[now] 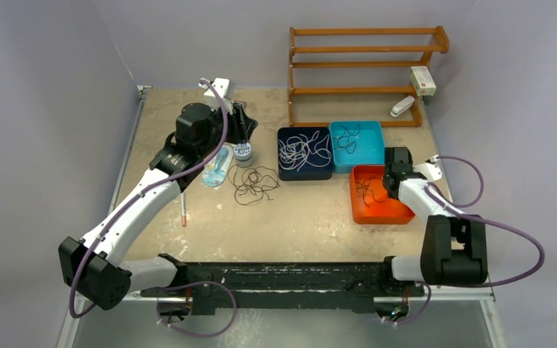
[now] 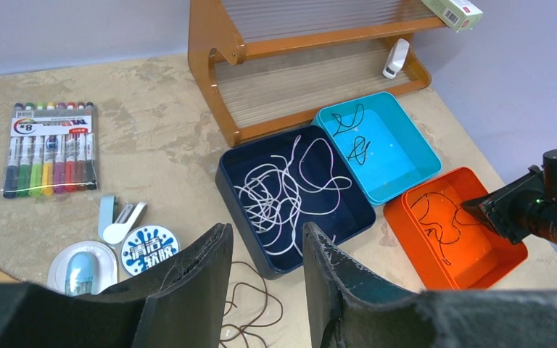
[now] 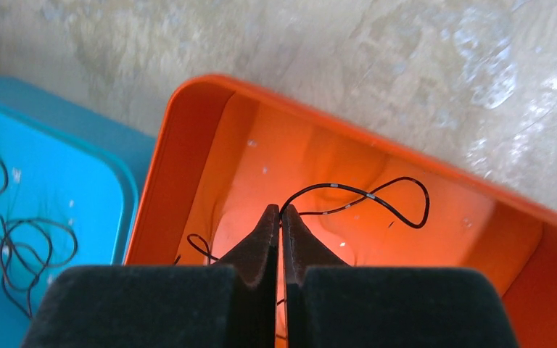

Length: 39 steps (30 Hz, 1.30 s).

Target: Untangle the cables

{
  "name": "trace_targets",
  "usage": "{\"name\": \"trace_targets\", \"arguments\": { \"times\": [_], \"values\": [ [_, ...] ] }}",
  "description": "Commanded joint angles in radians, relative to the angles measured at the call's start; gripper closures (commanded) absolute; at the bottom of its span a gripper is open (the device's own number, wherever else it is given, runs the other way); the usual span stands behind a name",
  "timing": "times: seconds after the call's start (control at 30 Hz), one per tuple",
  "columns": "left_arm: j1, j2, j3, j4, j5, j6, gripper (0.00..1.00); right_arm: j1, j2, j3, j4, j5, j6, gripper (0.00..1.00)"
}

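A tangle of dark brown cables (image 1: 254,183) lies on the table; part of it shows between my left fingers (image 2: 250,308). White cables (image 2: 283,192) fill the navy tray (image 1: 283,172). Dark cables (image 2: 357,141) lie in the blue tray (image 1: 376,161). My left gripper (image 2: 268,254) is open and empty, above the table left of the navy tray (image 1: 242,134). My right gripper (image 3: 281,214) is low inside the orange tray (image 3: 181,167), shut on a thin dark cable (image 3: 377,197) that loops out from its tips; it also shows in the top view (image 1: 386,183).
A wooden rack (image 1: 362,65) stands at the back with a white box (image 1: 423,80) and a white stapler-like object (image 1: 402,107). A marker pack (image 2: 51,148), a round tin (image 2: 149,250) and small white items (image 2: 80,264) lie at the left. A pen (image 1: 183,214) lies near the left arm.
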Motion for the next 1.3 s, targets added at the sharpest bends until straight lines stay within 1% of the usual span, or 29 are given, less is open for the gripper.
{"name": "trace_targets", "arguments": {
  "times": [0.0,0.07,0.2,0.43,0.47,0.53,0.7,0.8,0.93,1.0,1.1,1.2,1.27],
  "values": [
    [0.011,-0.002,-0.004,0.045,0.018,-0.012,0.60,0.073,0.008,0.043,-0.023,0.034,0.037,1.00],
    [0.012,0.000,-0.004,0.045,0.021,-0.011,0.61,0.113,0.025,0.051,-0.036,0.041,0.058,1.00],
    [0.014,0.001,-0.003,0.045,0.026,-0.013,0.60,0.154,0.054,0.055,-0.031,0.018,0.083,1.00],
    [0.016,0.000,-0.004,0.044,0.026,-0.012,0.61,0.167,0.039,0.051,-0.031,0.019,0.083,1.00],
    [0.017,-0.001,-0.004,0.044,0.026,-0.012,0.61,0.167,0.031,0.053,-0.034,0.026,0.080,0.97],
    [0.017,0.000,-0.004,0.043,0.026,-0.012,0.60,0.167,0.010,0.058,-0.047,0.042,0.078,0.85],
    [0.018,0.003,-0.002,0.044,0.032,-0.015,0.61,0.167,-0.049,0.082,-0.093,0.086,0.065,0.66],
    [0.018,0.004,-0.002,0.045,0.034,-0.017,0.60,0.167,-0.099,0.092,-0.115,0.112,0.052,0.59],
    [0.018,0.008,-0.002,0.046,0.036,-0.023,0.61,0.167,-0.162,0.101,-0.116,0.131,0.004,0.55],
    [0.019,0.010,-0.002,0.045,0.034,-0.025,0.61,0.167,-0.193,0.105,-0.077,0.129,-0.065,0.54],
    [0.019,0.013,0.000,0.040,0.017,-0.031,0.61,0.167,-0.250,0.096,0.040,0.057,-0.256,0.53],
    [0.019,0.022,0.005,0.031,-0.005,-0.046,0.61,0.167,-0.318,0.062,0.233,-0.104,-0.477,0.53],
    [0.020,0.027,0.005,0.031,-0.011,-0.066,0.61,0.167,-0.372,0.022,0.356,-0.222,-0.592,0.51]
  ]
}}
